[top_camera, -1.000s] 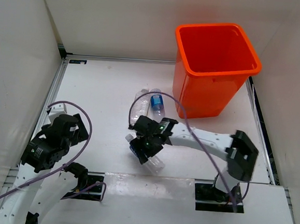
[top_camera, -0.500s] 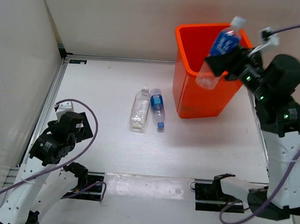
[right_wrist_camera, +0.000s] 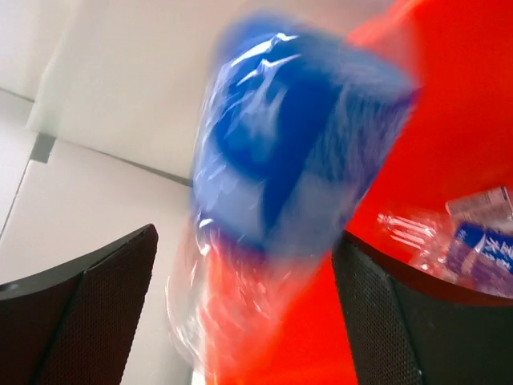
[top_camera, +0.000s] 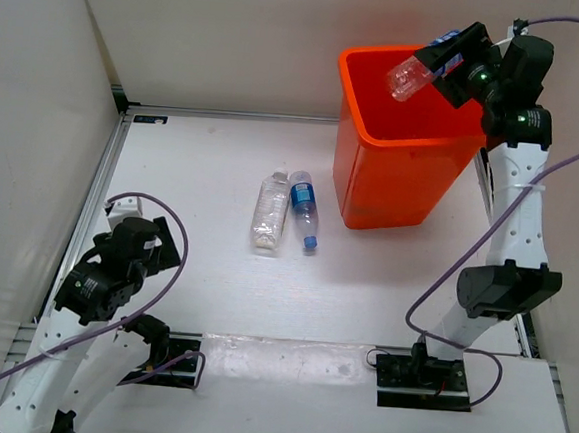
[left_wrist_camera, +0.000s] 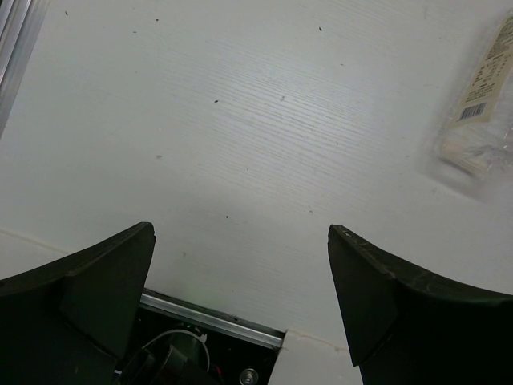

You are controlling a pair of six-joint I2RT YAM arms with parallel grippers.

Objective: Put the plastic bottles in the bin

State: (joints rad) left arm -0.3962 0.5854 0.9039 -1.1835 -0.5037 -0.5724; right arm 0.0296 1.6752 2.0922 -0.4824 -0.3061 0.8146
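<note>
right gripper (top_camera: 450,61): releasing a blue-label bottle (top_camera: 418,71)
bottle axis: tilted, base over the bin (top_camera: 416,144) mouth
left gripper (left_wrist_camera: 240,313): wide open, holding nothing

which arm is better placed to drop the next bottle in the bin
Right. The right gripper is already releasing a blue-labelled bottle over the orange bin. The left gripper sits open and empty near its base, far from the bin.

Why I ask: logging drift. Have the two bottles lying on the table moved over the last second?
No. The two bottles lie side by side left of the orange bin, the same as before.
</note>
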